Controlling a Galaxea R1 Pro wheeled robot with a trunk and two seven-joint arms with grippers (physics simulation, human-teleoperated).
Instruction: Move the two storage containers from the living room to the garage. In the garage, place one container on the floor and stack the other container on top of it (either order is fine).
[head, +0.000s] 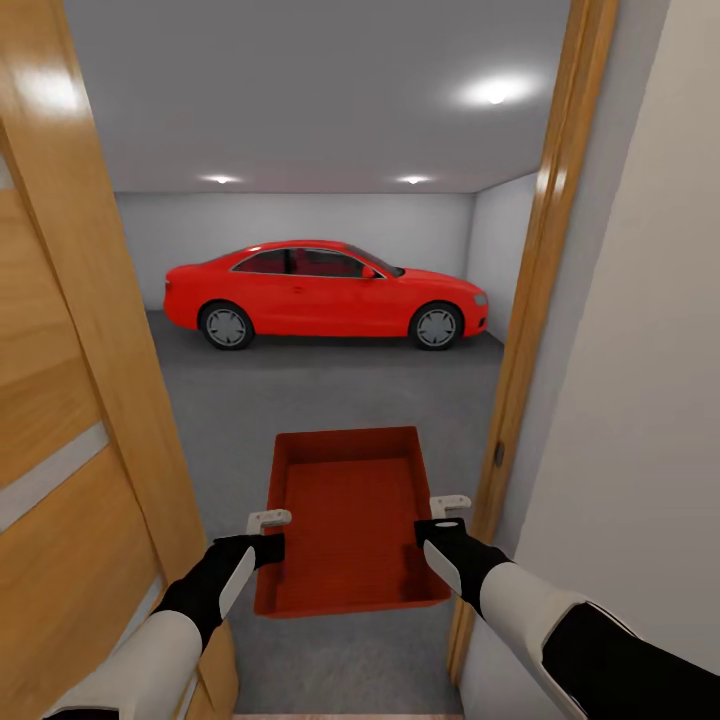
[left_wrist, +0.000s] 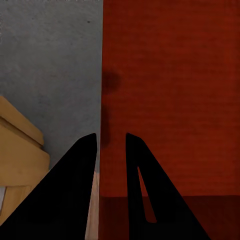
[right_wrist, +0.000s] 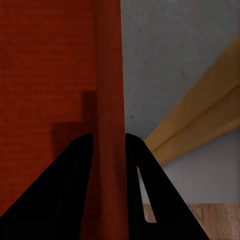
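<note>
Doorway narrow: open wooden door (head: 70, 400) crowds frame left, door jamb (head: 535, 330) and pale wall (head: 640, 400) close frame right. Held storage container (head: 350, 520) nearly spans the gap. Beyond, grey floor (head: 330, 395) open at centre frame. Red car (head: 325, 292) blocks the far side, upper centre.

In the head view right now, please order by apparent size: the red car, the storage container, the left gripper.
1. Red car and storage container look similar in area; the container is much nearer, so no ranking.
2. Left gripper, smallest.
</note>
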